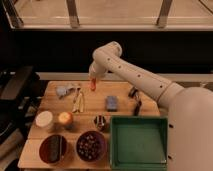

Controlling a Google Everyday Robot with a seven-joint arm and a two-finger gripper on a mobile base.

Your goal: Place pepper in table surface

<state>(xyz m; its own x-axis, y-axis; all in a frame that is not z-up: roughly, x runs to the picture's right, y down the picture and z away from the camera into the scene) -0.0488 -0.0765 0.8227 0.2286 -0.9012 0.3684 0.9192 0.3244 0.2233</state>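
Observation:
My gripper (92, 78) hangs at the end of the white arm, over the back middle of the table surface (125, 94), a pale wooden top. It is shut on the pepper (92, 85), a small slim red-orange piece that points down from the fingers. The pepper is held well above the wood, clear of the other items.
Pale yellow sticks (77, 100) and a grey-blue object (62, 91) lie to the left of the pepper. A blue-grey block (111, 103) and black items (134, 98) lie to the right. In front are a green tray (138, 141), a metal cup (100, 121), an orange fruit (65, 118), a white cup (44, 120) and two dark bowls (91, 145).

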